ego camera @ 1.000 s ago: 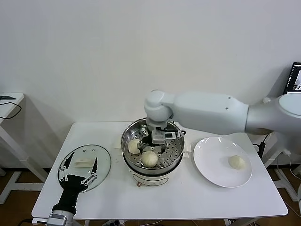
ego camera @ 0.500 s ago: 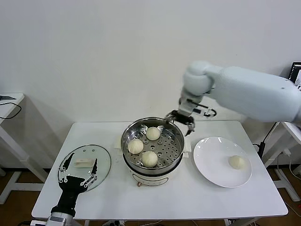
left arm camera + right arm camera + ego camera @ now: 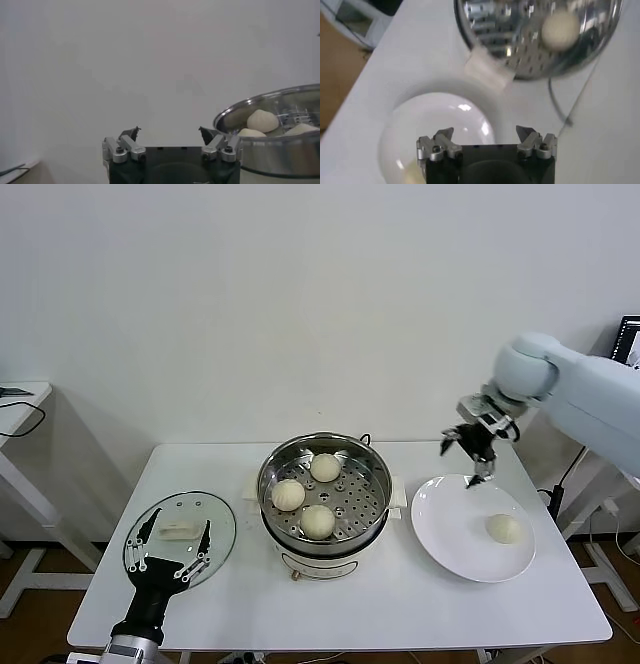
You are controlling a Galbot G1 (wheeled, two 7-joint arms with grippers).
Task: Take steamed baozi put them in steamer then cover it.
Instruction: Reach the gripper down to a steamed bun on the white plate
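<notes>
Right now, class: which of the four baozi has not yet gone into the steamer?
The baozi lying alone on the white plate; the other three sit on the perforated tray inside the steamer.

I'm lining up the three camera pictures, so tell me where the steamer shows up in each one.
Head view: the steamer stands mid-table, between the glass cover and the white plate.
Left wrist view: its shiny wall fills one lower corner, beside the open left gripper.
Right wrist view: its perforated tray lies beyond the open right gripper.
Shared landmark: the baozi inside.
</notes>
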